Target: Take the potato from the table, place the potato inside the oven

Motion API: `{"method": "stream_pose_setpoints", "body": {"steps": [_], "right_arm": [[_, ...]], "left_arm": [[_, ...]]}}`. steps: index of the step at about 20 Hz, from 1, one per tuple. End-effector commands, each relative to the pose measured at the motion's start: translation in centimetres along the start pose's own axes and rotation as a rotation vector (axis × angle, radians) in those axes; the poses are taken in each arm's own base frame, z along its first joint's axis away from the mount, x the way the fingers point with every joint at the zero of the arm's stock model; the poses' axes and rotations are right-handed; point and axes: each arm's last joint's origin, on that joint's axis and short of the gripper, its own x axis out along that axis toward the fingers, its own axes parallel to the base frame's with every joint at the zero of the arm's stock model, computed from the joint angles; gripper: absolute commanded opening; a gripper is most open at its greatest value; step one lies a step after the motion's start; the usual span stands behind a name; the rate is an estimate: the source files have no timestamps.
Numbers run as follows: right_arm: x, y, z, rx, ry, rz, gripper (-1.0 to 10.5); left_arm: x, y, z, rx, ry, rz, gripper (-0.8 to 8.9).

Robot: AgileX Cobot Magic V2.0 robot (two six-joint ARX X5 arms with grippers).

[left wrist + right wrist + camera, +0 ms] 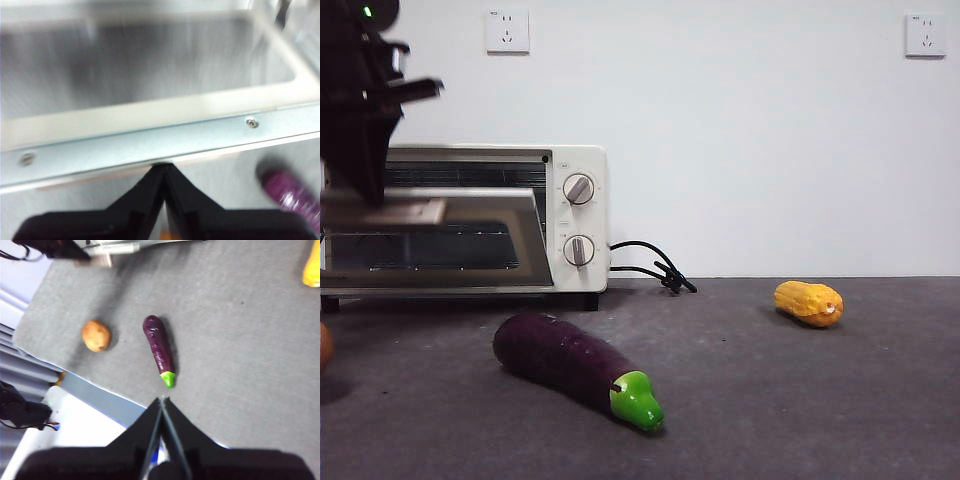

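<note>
My left gripper (162,167) is at the oven (582,215) door. In the left wrist view its two black jaws meet tip to tip with no gap, pressed against the edge of the door's metal frame; nothing is pinched between them. In the front view this arm enters dark and large from the upper left, above the door, which stands partly lowered with its bar handle tilted outward. That wrist picture is blurred.

My right gripper (162,401) hangs high above the table (800,400). Its jaws are closed together and hold nothing.

The potato (96,335) lies on the table, near the front edge and apart from both grippers. In the front view only a sliver of it shows at the left border. The eggplant (575,367) lies just beside it, its green tip pointing toward the front edge. The corn cob (808,302) rests well apart on the far right. A black cord (650,268) trails from the oven's right side.
</note>
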Motion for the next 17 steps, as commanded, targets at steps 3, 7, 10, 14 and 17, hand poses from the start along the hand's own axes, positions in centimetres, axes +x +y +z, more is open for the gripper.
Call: {"method": "stream_pose_setpoints", "body": {"steps": [3,7,10,14,17], "right_arm": [[-0.6,0.2,-0.5,-0.011,-0.004,-0.020,0.0],[-0.8,0.2,-0.9,-0.012,0.013,-0.023,0.0],[-0.8,0.2,-0.9,-0.019,0.015,-0.024,0.0],[-0.8,0.2,-1.0,-0.025,0.022,-0.032,0.0],[-0.8,0.2,-1.0,-0.024,0.024,-0.032,0.0]], "left_arm": [[1.7,-0.6,0.9,0.042,-0.044,0.040,-0.06],[1.7,-0.7,0.4,0.049,-0.001,0.085,-0.06],[1.7,-0.6,0.1,0.059,0.035,0.103,-0.06],[1.7,-0.6,-0.3,0.065,0.076,0.107,-0.06],[1.6,-0.5,-0.6,0.080,0.109,0.110,-0.06]]}}
